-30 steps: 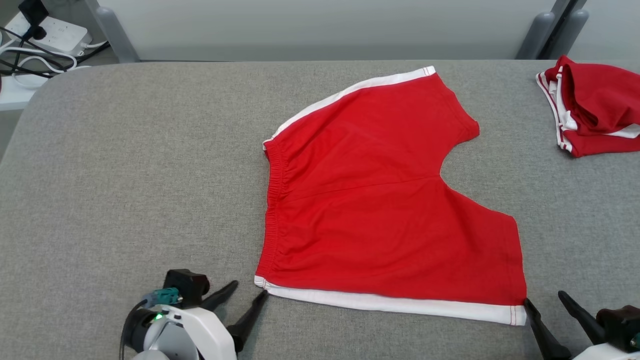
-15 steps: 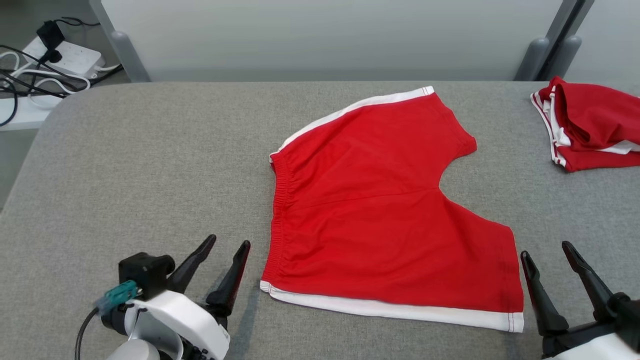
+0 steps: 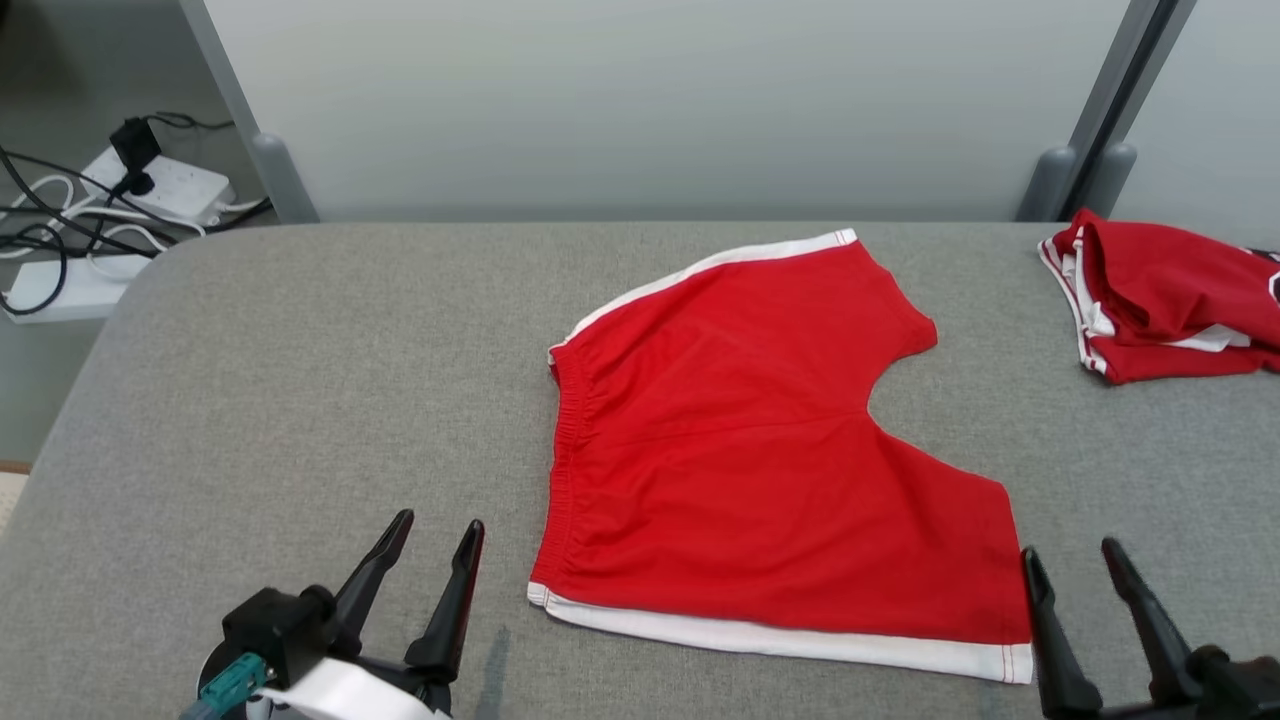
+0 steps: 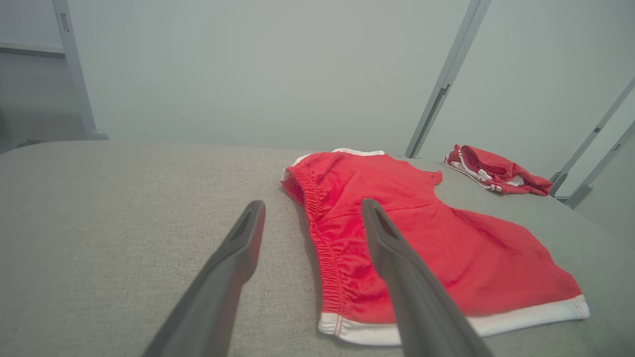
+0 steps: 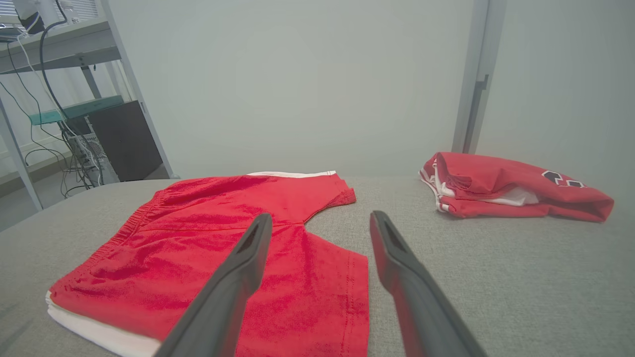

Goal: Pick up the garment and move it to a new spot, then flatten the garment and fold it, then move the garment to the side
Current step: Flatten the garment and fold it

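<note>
Head view: I see the red shorts spread flat on the grey padded table, about mid-table. Their elastic waistband faces my left and the two legs point right, so the long axis runs left to right; white stripes edge the near and far sides. My left gripper sits just left of the near waistband corner, fingers spread and holding nothing. My right gripper is just beside the near leg's hem corner, fingers likewise parted and empty; I cannot tell whether its inner fingertip touches the cloth. A second red garment lies folded at the far right, well apart.

Left wrist view: the shorts lie ahead and to the right, the waistband running away from me between the two spread fingers.

Right wrist view: the shorts lie ahead and to the left, the crotch notch showing between my open fingers. The folded garment sits ahead to the right; it bears a dark print with a white outline, too partial for me to read
</note>
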